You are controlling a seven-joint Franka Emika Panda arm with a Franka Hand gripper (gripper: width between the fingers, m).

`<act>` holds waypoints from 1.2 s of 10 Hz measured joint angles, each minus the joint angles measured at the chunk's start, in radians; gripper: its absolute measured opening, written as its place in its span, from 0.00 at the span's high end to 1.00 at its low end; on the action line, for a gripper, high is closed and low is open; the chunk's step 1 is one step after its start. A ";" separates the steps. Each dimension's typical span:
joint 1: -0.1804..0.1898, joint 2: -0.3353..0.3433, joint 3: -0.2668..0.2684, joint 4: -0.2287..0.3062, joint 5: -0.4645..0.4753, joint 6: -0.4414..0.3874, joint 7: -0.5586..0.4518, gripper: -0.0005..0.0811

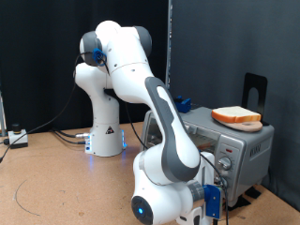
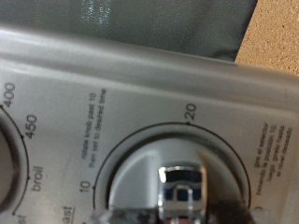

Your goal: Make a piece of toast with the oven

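Claw low at the oven panel, near the counter's edge at the exterior view's bottom right. Wrist view: timer knob very close ahead, its chrome grip between dark blurred shapes; whether the claw had closed on it could not be told. Bread lay on the oven's roof; what sat on the rack behind the door was hidden by the arm. Likely risks: running the timer with the oven empty, or jolting the oven so the bread slid off.
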 joint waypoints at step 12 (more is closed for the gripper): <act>-0.032 -0.032 0.022 -0.086 0.095 0.054 -0.555 0.88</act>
